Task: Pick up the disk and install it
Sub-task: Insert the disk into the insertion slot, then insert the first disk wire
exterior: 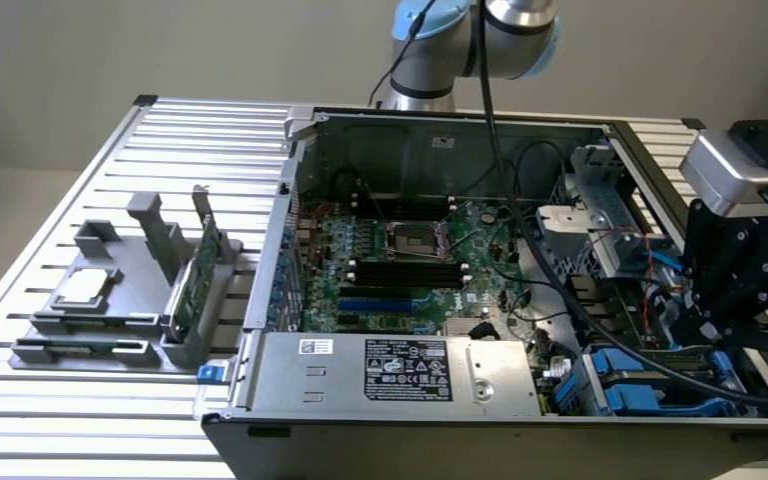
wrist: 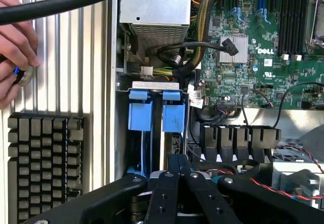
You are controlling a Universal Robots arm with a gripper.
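At the open case's (exterior: 491, 445) corner beside the power supply (wrist: 154, 6), the gripper (wrist: 179, 159) hangs over the drive bay (wrist: 154, 86). Its black fingers are pressed together and hold nothing. Just ahead of the fingertips the disk (wrist: 173, 119) stands upright in the bay. It shows only by its blue carrier end, and its metal body is hidden. A second blue carrier (wrist: 140, 115) sits beside it in the next slot, on the side away from the motherboard (wrist: 253, 57). The fingertips are close to the disk, but I cannot tell whether they touch it.

A thick black cable (wrist: 61, 2) crosses above the power supply. On the slatted table (exterior: 197, 140) outside the case lies a keyboard. A person's hand (wrist: 15, 52) rests near it, with something small under the fingers that I cannot make out.

On the exterior view's left, well apart from the gripper, a grey fixture (exterior: 104, 240) holds a square silver chip (exterior: 84, 288) and a green card (exterior: 187, 285) standing on edge.
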